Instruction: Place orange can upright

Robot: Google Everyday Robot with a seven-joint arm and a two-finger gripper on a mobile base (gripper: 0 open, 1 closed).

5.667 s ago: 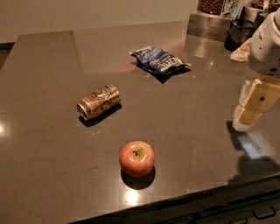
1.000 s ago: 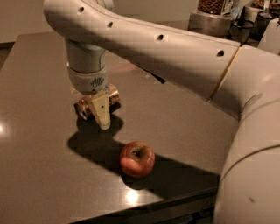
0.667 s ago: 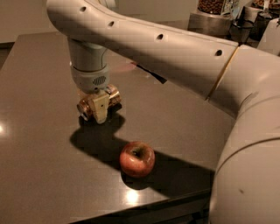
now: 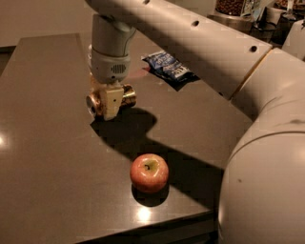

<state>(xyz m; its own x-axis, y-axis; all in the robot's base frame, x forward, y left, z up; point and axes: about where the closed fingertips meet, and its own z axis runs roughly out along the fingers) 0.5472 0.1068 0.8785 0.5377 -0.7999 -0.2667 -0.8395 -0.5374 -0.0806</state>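
Observation:
The orange can (image 4: 127, 95) lies on its side, orange-gold with a silver end facing left. My gripper (image 4: 109, 104) comes down from above at the left middle of the dark table (image 4: 47, 152) and is shut across the can's middle. One cream finger (image 4: 112, 101) covers the can's front; the other is hidden behind it. The can hangs a little above the table, with its shadow just below and to the right. It is tilted only slightly from horizontal.
A red-yellow apple (image 4: 149, 172) sits near the table's front edge, below and right of the can. A dark blue snack bag (image 4: 167, 66) lies behind it at the back. My arm spans the right side. Jars (image 4: 233, 6) stand at the back right.
The gripper closed on the lying can and has lifted it a little off the table. The apple and snack bag have not moved.

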